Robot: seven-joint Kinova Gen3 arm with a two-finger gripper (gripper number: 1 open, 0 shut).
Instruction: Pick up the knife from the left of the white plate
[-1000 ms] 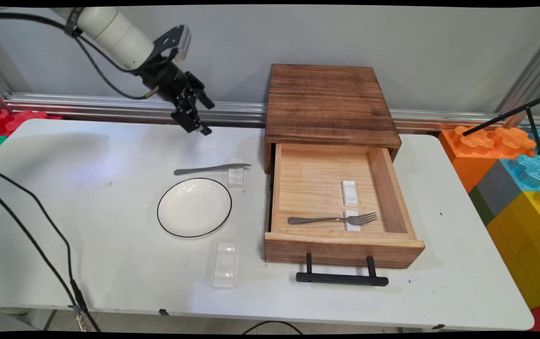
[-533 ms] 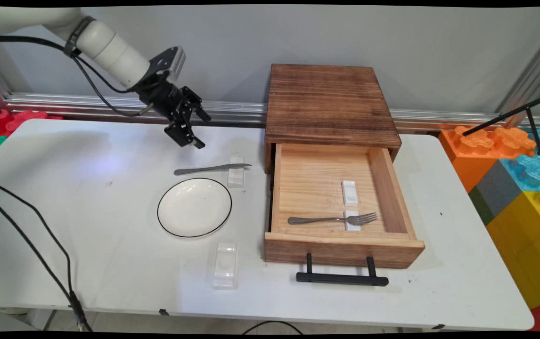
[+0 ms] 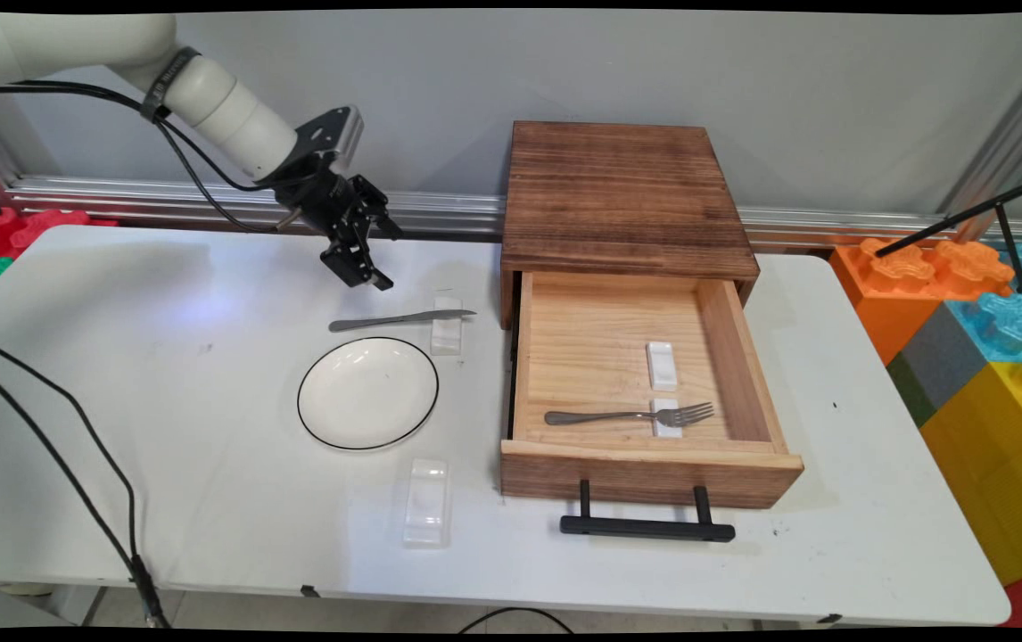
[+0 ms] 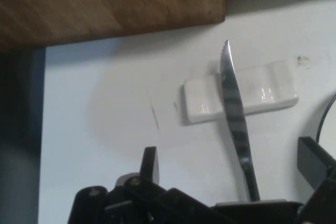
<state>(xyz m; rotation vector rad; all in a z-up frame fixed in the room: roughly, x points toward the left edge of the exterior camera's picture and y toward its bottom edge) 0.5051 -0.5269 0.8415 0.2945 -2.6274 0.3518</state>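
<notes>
Gripper (image 3: 366, 275) is hanging above the table (image 3: 163, 374), just behind the knife (image 3: 399, 318), not touching it. Jaws are standing spread, gripping nothing; in the hand view one finger (image 4: 150, 163) is showing left and the other at the right edge, with the knife (image 4: 236, 119) lying between them lower down.

The knife is lying flat with its blade resting across a small white rest (image 3: 446, 328), handle pointing left, serrated tip pointing toward the wooden box (image 3: 618, 192). The hand view is showing the same rest (image 4: 252, 94) under the blade and the box corner (image 4: 105, 3) above it.

A white plate (image 3: 368, 392) with a dark rim is sitting just in front of the knife. A second white rest (image 3: 426, 501) is lying nearer the front edge, apart from the plate.

The drawer (image 3: 645, 464) is standing pulled open. Inside, a fork (image 3: 627, 415) is resting on a white rest (image 3: 667, 419), with another rest (image 3: 662, 366) lying bare just behind it.
</notes>
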